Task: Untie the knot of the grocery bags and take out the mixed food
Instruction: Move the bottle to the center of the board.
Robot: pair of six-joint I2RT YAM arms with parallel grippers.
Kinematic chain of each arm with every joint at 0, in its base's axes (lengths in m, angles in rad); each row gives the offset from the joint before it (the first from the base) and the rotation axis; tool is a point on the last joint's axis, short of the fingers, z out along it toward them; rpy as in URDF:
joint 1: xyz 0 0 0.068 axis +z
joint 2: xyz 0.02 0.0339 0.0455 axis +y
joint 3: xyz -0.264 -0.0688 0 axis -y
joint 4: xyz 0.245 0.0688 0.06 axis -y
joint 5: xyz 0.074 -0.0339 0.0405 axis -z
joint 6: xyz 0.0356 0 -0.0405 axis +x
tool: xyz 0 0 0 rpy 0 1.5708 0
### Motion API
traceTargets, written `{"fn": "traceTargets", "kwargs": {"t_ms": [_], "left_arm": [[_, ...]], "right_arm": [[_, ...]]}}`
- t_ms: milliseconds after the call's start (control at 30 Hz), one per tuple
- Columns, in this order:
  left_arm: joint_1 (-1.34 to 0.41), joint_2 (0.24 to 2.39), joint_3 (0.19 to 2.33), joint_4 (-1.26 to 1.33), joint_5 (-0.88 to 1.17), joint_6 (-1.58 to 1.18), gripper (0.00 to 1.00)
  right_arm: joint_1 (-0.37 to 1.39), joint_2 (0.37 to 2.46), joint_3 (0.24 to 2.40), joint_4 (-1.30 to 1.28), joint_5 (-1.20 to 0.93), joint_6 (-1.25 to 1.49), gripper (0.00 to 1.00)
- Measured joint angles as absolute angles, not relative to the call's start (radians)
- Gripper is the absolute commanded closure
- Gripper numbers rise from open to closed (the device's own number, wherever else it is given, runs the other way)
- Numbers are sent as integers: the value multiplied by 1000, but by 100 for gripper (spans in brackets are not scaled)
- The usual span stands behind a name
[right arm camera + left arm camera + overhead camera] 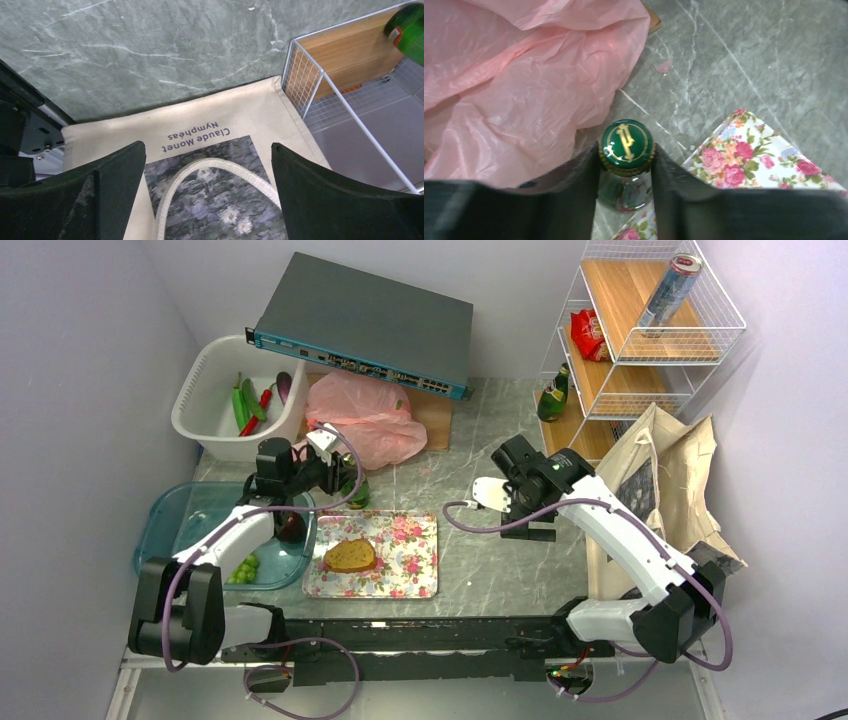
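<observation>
Jaws of the left gripper [626, 156] are closed on the neck of a green glass bottle [626, 140], the pads bearing just under its green and gold cap. The bottle stands upright at the far left corner of the floral tray [405, 540]; whether its base rests on the surface cannot be told. The pink plastic bag [365, 415] lies slack and crumpled just beyond the bottle, in front of a grey network unit [365, 325]; the knot cannot be made out in its folds. Jaws of the right gripper [207, 147] are spread wide and hold nothing, poised above the bare table top, left of the beige canvas tote [225, 117] with its printed panel and white cord handle [210, 167]. The tote lies at the table's right side against the wire shelf [640, 340]. A bread slice [350, 556] sits on the floral tray. Green grapes [243, 568] lie in the teal container [170, 515]. The white basin [200, 390] holds green peppers [243, 405], a red pepper [263, 400] and a purple eggplant [284, 387]. A second green bottle [553, 395] stands on the shelf's lowest board.
</observation>
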State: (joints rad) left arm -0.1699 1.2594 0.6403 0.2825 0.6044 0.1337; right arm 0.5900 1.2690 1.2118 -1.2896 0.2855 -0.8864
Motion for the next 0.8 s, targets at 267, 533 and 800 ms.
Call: {"fn": "traceTargets", "kwargs": {"t_ms": [267,533,800], "left_arm": [[-206,1307,663,336,648,113,100],[-316,1451,776,373,657,50,100],[-473,1609,906,442,648,-1,100]], "right_arm": [[590,1228,1234,-1320,271,-833,3],[590,1206,1283,-1329,248,-799,2],[590,1187,1284,-1328,233,-791,2]]}}
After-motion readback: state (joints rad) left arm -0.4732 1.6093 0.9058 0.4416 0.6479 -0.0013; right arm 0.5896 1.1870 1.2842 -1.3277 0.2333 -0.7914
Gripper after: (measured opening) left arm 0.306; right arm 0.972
